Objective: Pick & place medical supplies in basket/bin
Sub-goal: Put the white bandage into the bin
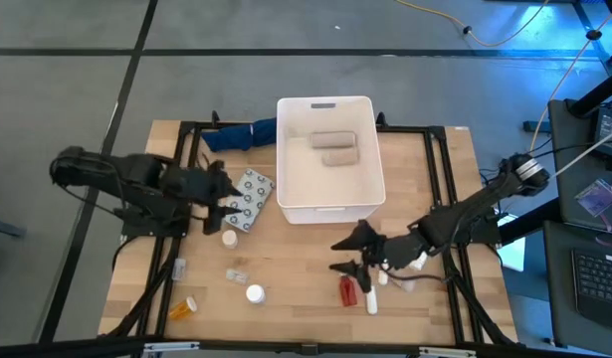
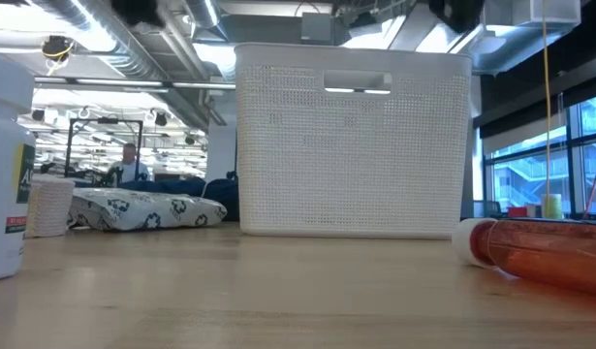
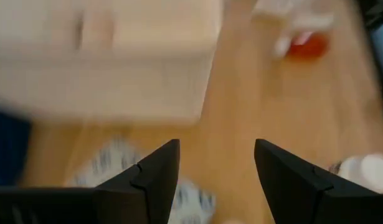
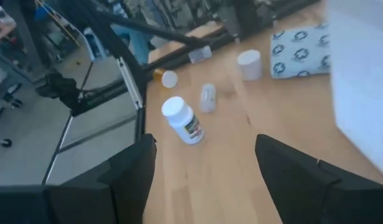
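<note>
- High view: the left pincer [image 1: 218,202] is seen spread and empty, hovering over the blister pack [image 1: 248,198], which lies flat just left of the tub [image 1: 325,207].
- Nearer the red bottle [image 1: 347,290], the right pincer [image 1: 351,255] is spread, empty, well above it.
- Its long axis runs toward the worktop [image 1: 286,288] front.

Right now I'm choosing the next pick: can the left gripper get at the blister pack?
Probably yes. The left gripper stands open well above the blister pack, with nothing lying on it or between them.
</note>
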Controlling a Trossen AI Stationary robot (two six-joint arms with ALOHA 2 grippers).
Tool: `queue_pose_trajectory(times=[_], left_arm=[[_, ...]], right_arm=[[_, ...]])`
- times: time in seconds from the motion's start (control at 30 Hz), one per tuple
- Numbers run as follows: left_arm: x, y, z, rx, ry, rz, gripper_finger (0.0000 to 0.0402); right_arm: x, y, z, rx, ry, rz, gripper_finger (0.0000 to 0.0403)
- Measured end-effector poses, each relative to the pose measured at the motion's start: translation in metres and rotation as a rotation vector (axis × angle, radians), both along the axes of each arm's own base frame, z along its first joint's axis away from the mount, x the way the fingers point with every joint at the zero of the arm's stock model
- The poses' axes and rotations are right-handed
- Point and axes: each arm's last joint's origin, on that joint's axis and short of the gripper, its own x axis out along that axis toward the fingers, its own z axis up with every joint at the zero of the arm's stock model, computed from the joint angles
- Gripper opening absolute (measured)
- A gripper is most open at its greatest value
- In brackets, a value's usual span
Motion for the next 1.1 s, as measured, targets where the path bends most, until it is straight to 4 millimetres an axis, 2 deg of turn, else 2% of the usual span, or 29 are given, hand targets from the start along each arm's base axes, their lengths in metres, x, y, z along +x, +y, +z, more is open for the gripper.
queue_pose_trajectory(times=[0.13, 0.27, 0.5, 0.77, 0.9, 1.1], left_arm=[[0.007, -0.011, -0.022, -0.095, 0.182, 0.179, 0.02], [0.019, -0.021, -0.036, -0.22, 0.279, 0.292, 0.02], [0.041, -0.029, -0.054, -0.323, 0.324, 0.46, 0.02], [0.055, -0.034, -0.069, -0.368, 0.381, 0.551, 0.0202], [0.059, -0.038, -0.079, -0.42, 0.485, 0.568, 0.023], [0.065, -0.041, -0.098, -0.435, 0.619, 0.677, 0.0302]], right_arm=[[-0.013, -0.009, -0.014, -0.029, 0.028, 0.0, 0.0274], [-0.02, -0.015, -0.021, -0.091, 0.031, 0.023, 0.0274], [-0.024, -0.022, -0.02, -0.179, 0.026, 0.062, 0.0274], [-0.024, -0.025, -0.021, -0.134, 0.061, 0.171, 0.0274], [-0.023, -0.025, -0.02, -0.111, 0.06, 0.163, 0.0274], [-0.023, -0.025, -0.02, -0.106, 0.058, 0.162, 0.0274]])
